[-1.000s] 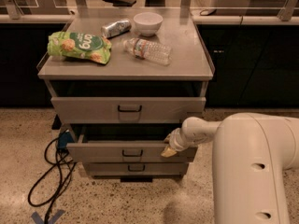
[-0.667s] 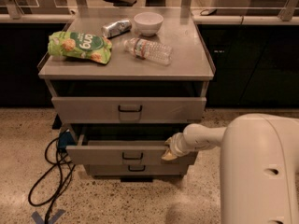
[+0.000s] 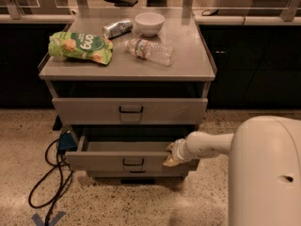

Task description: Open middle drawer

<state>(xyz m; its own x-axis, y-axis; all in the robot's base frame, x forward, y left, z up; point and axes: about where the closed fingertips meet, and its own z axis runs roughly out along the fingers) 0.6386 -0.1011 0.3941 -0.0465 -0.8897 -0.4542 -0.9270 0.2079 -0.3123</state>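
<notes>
The middle drawer [image 3: 103, 160] is a wide shallow grey metal drawer with a small black bar handle [image 3: 133, 162]. It stands pulled partly out of the grey cabinet [image 3: 202, 69], with its inside showing. My gripper [image 3: 171, 155] is at the right part of the drawer's front panel, at its top edge, on the end of my white arm [image 3: 211, 144], which reaches in from the right. The top drawer [image 3: 94, 111] is closed. Only a thin strip of the bottom drawer [image 3: 113, 173] shows below the middle one.
On the cabinet top lie a green snack bag [image 3: 80, 46], a can [image 3: 117, 28], a white bowl [image 3: 149, 22] and a water bottle [image 3: 149, 51]. A black cable [image 3: 51, 182] loops on the floor at the left. My white body [image 3: 268, 173] fills the lower right.
The middle drawer has slid further out toward the camera, and my gripper has moved back with it along its right front edge.
</notes>
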